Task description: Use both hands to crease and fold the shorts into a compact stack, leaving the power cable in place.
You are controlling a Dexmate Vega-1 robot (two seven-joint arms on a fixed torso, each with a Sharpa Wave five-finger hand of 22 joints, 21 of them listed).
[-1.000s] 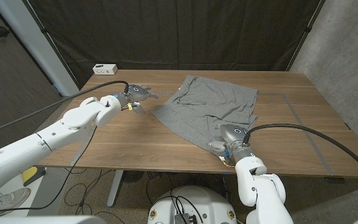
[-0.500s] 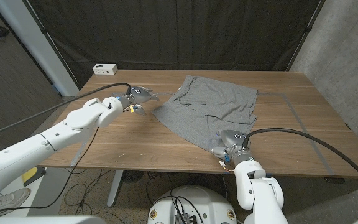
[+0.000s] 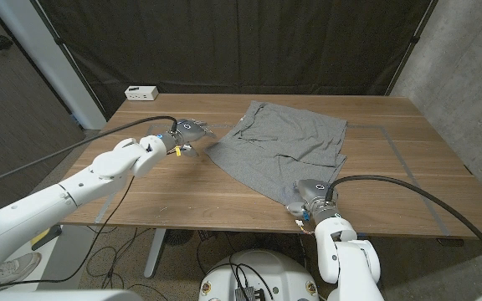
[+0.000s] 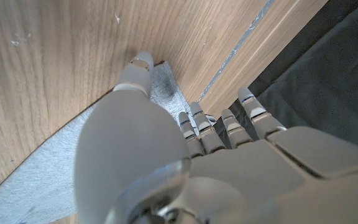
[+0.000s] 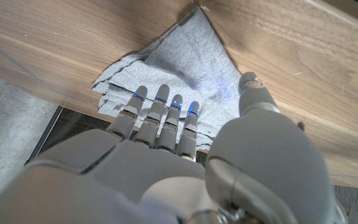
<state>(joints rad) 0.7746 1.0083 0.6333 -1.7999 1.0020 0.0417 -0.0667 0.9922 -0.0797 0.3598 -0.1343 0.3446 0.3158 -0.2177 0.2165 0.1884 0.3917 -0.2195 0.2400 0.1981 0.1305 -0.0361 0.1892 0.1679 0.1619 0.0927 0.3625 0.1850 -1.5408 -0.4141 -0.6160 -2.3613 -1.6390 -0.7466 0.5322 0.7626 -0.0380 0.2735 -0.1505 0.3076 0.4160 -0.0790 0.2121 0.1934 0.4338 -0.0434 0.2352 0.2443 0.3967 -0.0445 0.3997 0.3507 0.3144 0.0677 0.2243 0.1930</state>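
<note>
Setting: dark curtain behind a brown wooden bench (image 3: 182, 180) with grey tape lines on its right part; a small white box (image 3: 141, 91) sits at the far left corner.

Left hand (image 3: 188, 130): at the left tip of the cloth, fingers stretched forward and apart in the left wrist view; it pinches nothing that I can make out. Whether the fingertips touch the fabric I cannot tell.

Right hand (image 3: 308, 196): near the bench's front edge, at the near corner of the cloth. The right wrist view shows its fingers (image 5: 157, 112) extended side by side over the fabric, thumb apart, nothing gripped.

Shorts: grey, soft, knit fabric shorts (image 3: 287, 142) lie around the middle of the bench, turned at an angle, one point towards each hand. The far part looks rumpled, with shallow wrinkles; along the right side the layers seem doubled, with edges showing one over another. The near corner (image 5: 185, 56) lies flat as a point on the wood.

Power cable: none that I can pick out on the bench; only the arms' own black cables (image 3: 408, 180) show.

Risk, as I judge it: thin cloth lying flat gives little to pinch, so fingers may slide over it and drag the whole piece instead of lifting a corner. The near corner is close to the front edge; a pull that way could draw cloth off the bench. Uneven lifts by the two hands would skew the crease.
</note>
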